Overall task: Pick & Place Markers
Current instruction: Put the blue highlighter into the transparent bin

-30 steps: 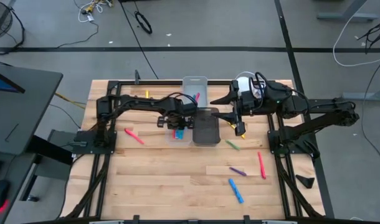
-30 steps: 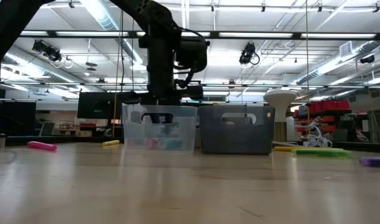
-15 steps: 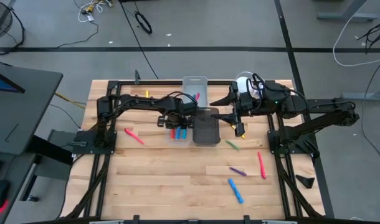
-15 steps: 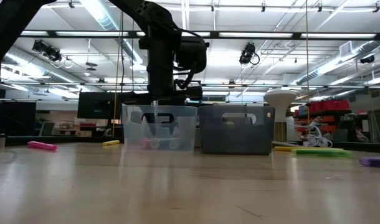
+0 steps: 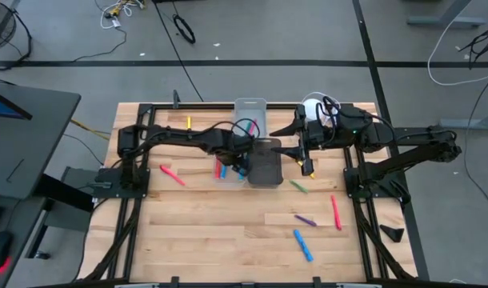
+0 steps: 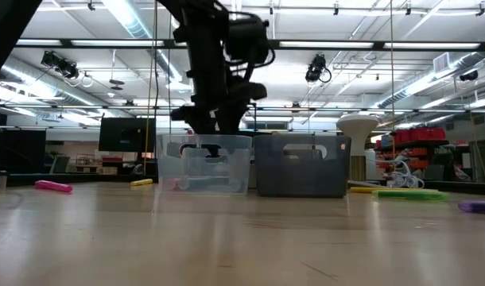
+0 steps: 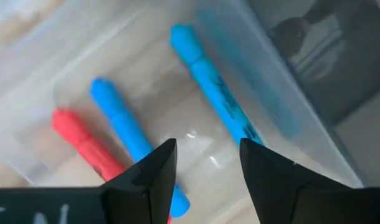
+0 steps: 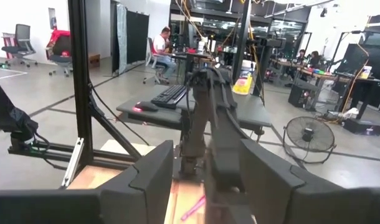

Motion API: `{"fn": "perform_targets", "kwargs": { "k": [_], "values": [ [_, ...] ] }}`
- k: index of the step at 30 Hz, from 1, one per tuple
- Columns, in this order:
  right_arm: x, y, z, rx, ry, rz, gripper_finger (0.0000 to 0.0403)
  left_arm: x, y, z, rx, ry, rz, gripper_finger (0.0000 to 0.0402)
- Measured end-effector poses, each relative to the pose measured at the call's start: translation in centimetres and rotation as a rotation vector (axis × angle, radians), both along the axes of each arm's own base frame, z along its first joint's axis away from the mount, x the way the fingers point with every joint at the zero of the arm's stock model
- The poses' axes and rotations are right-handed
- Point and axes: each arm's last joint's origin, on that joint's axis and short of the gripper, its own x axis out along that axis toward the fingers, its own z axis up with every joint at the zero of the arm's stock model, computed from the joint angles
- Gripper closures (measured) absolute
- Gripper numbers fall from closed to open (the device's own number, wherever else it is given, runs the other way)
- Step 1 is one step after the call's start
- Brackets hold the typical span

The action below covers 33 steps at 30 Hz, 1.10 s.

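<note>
My left gripper [image 7: 205, 163] hangs open over the clear bin [image 5: 230, 171], touching nothing. On the bin's floor lie a red marker [image 7: 84, 144], a blue marker [image 7: 124, 132] and a lighter blue marker [image 7: 210, 79]. In the low view the gripper [image 6: 207, 127] stands just above the bin's rim [image 6: 203, 138]. My right gripper [image 5: 306, 166] waits open and empty to the right of the dark bin [image 5: 265, 162]. Loose markers lie flat on the table: red [image 5: 172, 174], yellow [image 5: 188, 122], green [image 5: 298, 186], purple [image 5: 305, 219], red [image 5: 336, 212], blue [image 5: 302, 245].
A second clear bin [image 5: 250, 117] stands behind the dark bin at the far edge. Black frame rails [image 5: 132, 216] run along both table sides. The near half of the wooden table [image 5: 220, 240] holds only the few markers at the right.
My left gripper has opened and let go of a blue marker, which now lies on the clear bin's floor beside the red one. The gripper has then risen and shifted toward the table's right, over the bin's right side.
</note>
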Motion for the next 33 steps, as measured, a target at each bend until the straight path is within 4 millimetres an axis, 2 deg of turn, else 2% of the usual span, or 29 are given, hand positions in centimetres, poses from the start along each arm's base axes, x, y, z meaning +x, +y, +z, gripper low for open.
{"fn": "perform_targets", "kwargs": {
  "k": [5,10,14,18,22,26,33],
  "values": [
    [0.0,0.0,-0.1,0.0,0.009,0.0,0.0218,0.2,-1.8,1.4,0.101,-0.036,-0.259,0.0221],
    [0.0,0.0,-0.1,0.0,0.013,0.0,0.0218,0.9,-3.9,3.4,0.206,-0.171,-0.492,0.0221],
    [0.0,0.0,-0.1,0.001,0.013,0.0,0.0218,0.5,-5.2,4.8,0.275,-0.221,-0.64,0.0221],
    [0.0,0.0,-0.2,0.021,0.019,0.0,0.0218,-1.4,-5.5,5.1,0.303,-0.329,-0.661,0.0221],
    [0.0,0.0,-0.3,0.026,0.029,-0.001,0.0218,-4.6,-5.3,6.5,0.329,-0.555,-0.624,0.0221],
    [0.0,0.0,-0.3,0.029,0.031,-0.003,0.0218,-8.1,-5.3,7.0,0.357,-0.659,-0.618,0.0221],
    [0.0,0.0,-0.3,0.173,0.044,-0.005,0.0218,-13.2,-6.0,9.5,0.397,-0.862,-0.625,0.0221]
  ]
}}
